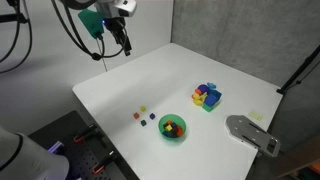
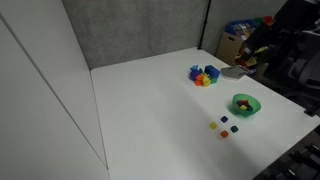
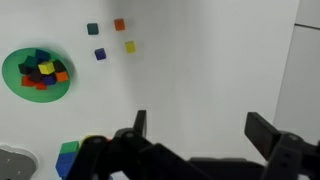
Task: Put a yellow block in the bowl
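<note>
A small yellow block (image 3: 129, 46) lies on the white table beside loose green (image 3: 92, 30), orange (image 3: 119, 24) and blue (image 3: 100, 54) blocks; it also shows in both exterior views (image 1: 143, 109) (image 2: 212, 125). The green bowl (image 3: 12, 72) (image 1: 173, 138) (image 2: 245, 111) next to them holds several coloured blocks. My gripper (image 3: 200, 130) (image 1: 120, 40) is open and empty, high above the table's far side and well away from the blocks. It also shows in the exterior view from the table's other side.
A cluster of coloured blocks stands beyond the bowl. A grey flat object (image 1: 250, 133) lies at the table's edge. White table (image 1: 150, 75); a wall panel runs along one side (image 2: 40, 110).
</note>
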{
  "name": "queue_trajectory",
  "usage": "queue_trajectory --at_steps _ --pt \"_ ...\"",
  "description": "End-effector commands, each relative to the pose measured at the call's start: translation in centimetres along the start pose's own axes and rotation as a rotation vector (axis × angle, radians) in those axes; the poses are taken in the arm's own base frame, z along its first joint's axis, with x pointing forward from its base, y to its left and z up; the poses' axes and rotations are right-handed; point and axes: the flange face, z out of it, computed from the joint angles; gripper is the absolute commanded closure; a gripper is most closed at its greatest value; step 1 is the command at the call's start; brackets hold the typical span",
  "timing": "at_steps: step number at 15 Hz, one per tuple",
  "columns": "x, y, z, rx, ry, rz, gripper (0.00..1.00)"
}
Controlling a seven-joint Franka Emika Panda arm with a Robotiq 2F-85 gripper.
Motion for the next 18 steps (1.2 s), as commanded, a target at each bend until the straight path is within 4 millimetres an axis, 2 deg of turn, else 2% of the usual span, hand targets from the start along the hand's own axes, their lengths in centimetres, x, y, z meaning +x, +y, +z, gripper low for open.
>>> queue_trajectory --at_steps 1,6,10,14,18 --pt "0.1 0.0 -0.1 0.000 0.001 0.000 0.00" --pt "0.4 -0.3 0.3 -0.021 -0.021 -0.002 0.00" --pt "0.9 -1.2 2.6 -0.079 -0.070 -0.021 0.00" --pt "1.4 -1.4 6.5 -0.162 -0.095 -0.024 0.00" --pt "1.8 -0.7 11.4 -0.217 -0.140 -0.004 0.00"
